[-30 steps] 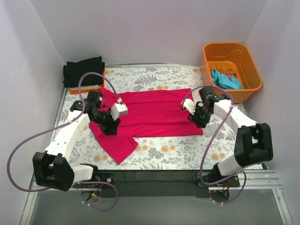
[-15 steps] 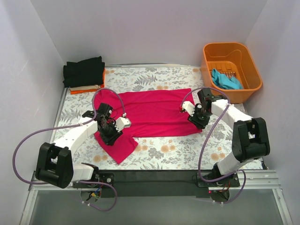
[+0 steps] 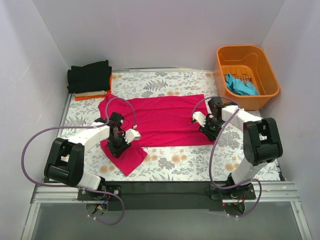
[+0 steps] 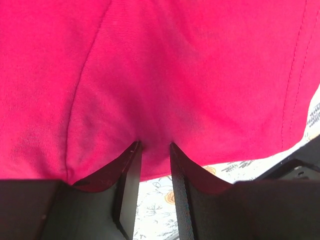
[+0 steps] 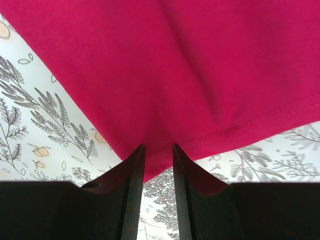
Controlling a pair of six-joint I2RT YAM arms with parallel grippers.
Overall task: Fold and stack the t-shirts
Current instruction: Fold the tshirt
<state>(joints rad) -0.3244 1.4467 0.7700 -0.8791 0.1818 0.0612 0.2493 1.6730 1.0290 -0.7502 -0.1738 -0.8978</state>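
"Magenta t-shirt [image 3: 165, 120], how does it lie?"
"Flat mid-table [image 3: 200, 160], long axis left to right, hem toward the orange basket [image 3: 220, 65]."
"Claws?"
"Left gripper [image 4: 155, 145] and right gripper [image 5: 157, 146] each resting part open on its cloth."

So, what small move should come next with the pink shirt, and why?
Probably open both together a little: the left gripper and right gripper each rest on the near edge of the pink shirt, which lies spread flat, ready to fold.
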